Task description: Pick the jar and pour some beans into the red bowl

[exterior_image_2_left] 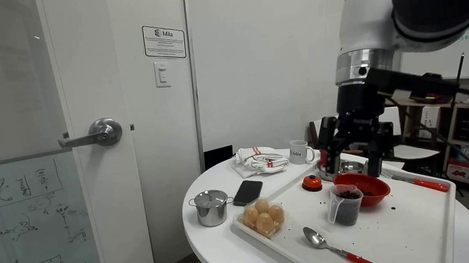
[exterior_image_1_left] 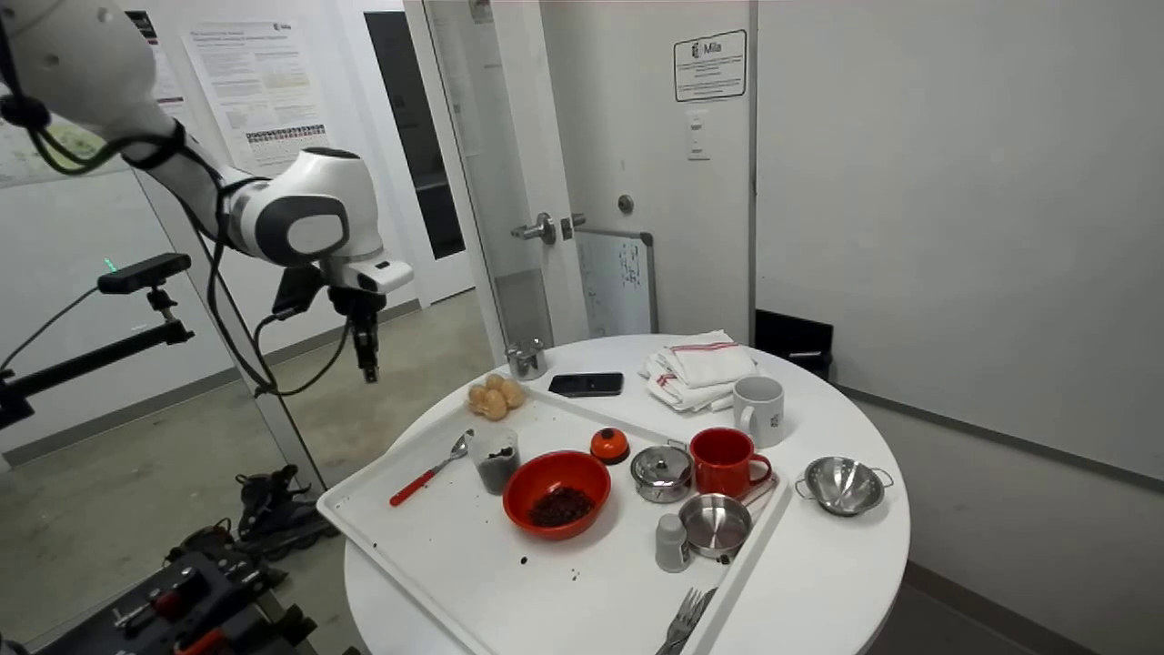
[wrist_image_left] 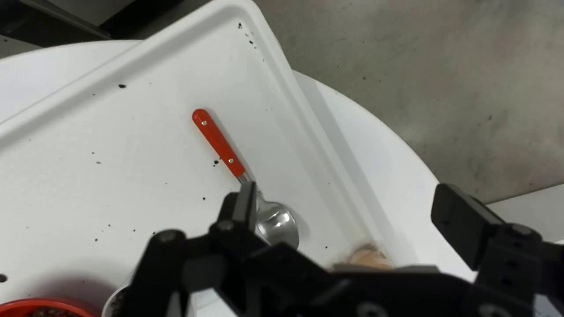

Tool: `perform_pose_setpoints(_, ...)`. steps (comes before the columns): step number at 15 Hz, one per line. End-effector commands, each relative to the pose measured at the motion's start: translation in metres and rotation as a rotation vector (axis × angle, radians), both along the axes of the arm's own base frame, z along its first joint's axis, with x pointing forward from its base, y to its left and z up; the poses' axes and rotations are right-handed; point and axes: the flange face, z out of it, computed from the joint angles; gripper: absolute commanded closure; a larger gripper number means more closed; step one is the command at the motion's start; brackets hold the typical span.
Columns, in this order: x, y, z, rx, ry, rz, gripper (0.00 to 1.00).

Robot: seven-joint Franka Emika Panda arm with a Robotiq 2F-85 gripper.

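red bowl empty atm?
No, an exterior view shows dark beans piled in the bottom of the red bowl.

Looks softly, mostly evenly lit in both exterior views. In the wrist view, glints white off the spoon [wrist_image_left: 238, 169] at 6 o'clock, lays a soft shadow on the tray [wrist_image_left: 132, 141] at 8 o'clock beside the red bowl [wrist_image_left: 46, 304], and blurs the gripper [wrist_image_left: 350, 215] from 4 to 7 o'clock.
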Motion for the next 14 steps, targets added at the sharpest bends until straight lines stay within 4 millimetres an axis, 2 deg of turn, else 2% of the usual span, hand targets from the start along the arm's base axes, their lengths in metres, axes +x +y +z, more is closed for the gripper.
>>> perform_pose_setpoints(1, 0.006, -0.002, -0.006, 0.001, 0.005, -0.016, 0.0)
perform_pose_setpoints(2, 0.01, -0.003, -0.009, 0.001, 0.008, -0.026, 0.0)
perform_pose_setpoints(3, 0.009, -0.002, -0.011, -0.061, 0.051, -0.153, 0.0)
perform_pose_setpoints(8, 0.021, 0.018, -0.029, -0.108, 0.063, -0.414, 0.0)
perform_pose_setpoints(10, 0.023, 0.018, -0.034, -0.121, 0.083, -0.524, 0.0)
perform_pose_setpoints(12, 0.025, 0.01, -0.041, -0.127, 0.109, -0.635, 0.0)
perform_pose_setpoints(14, 0.026, -0.009, -0.05, -0.135, 0.14, -0.743, 0.0)
